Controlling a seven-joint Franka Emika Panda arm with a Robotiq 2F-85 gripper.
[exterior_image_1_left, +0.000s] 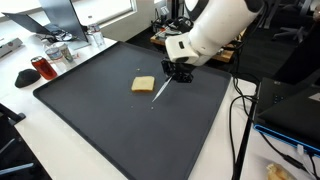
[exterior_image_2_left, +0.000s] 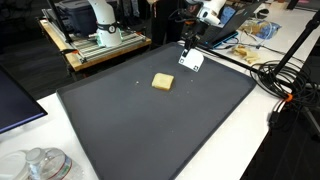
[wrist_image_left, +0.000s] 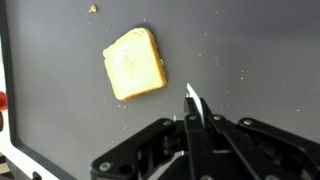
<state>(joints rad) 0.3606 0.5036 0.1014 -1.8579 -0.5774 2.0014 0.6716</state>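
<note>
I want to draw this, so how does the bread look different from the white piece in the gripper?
The bread is tan and squarish; the white piece is thin, flat and broad. The bread lies flat on the black mat; the white piece slants down from the gripper. The bread lies free, while the white piece is clamped in the shut gripper. Both are over the same mat, apart from each other.

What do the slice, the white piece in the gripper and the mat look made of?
Slice: bread, it seems, pale porous crumb with tan crust.
White piece: likely plastic, thin, matte.
Mat: dark, matte, finely textured, perhaps rubber or foam.
</note>
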